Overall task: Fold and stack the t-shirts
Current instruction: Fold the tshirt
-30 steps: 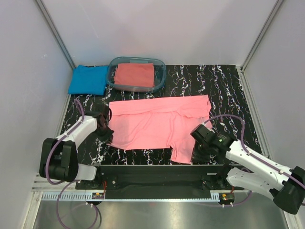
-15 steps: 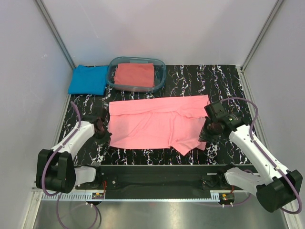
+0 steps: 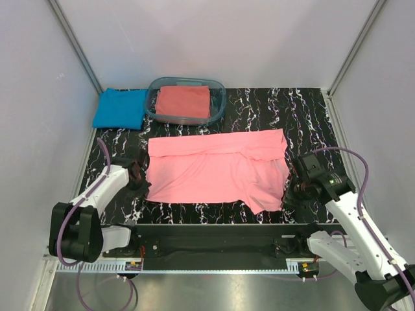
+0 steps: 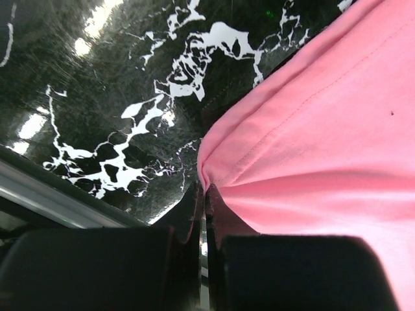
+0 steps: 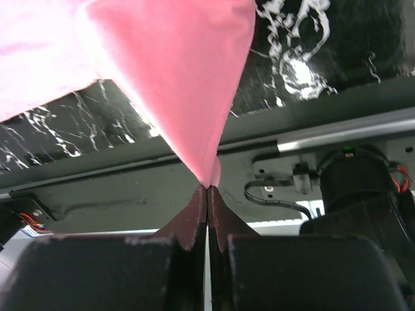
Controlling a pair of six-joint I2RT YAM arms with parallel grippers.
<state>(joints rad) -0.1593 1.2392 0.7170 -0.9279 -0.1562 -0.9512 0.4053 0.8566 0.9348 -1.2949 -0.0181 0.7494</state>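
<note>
The blue t-shirt point(image 3: 120, 108) lies folded at the far left of the table point(image 3: 311, 123). The coral-red t-shirt point(image 3: 183, 101) lies folded in the tub point(image 3: 218, 103) just right of it.

The left gripper point(image 4: 203, 194) is closed on the left edge of the pink t-shirt point(image 3: 207, 175), pinching only a small pucker of hem. Risk: so thin a bite can slip out under tension.

The pink t-shirt lies spread across the middle of the table, with a crease along its far side. Risk: uneven pulling from the two ends can skew the fold line.

The right gripper point(image 5: 207, 194) is closed on the near right corner, which is raised off the table, and holds only the tip of the cloth. Risk: the tip can pull free and drop the corner over the near edge.
</note>
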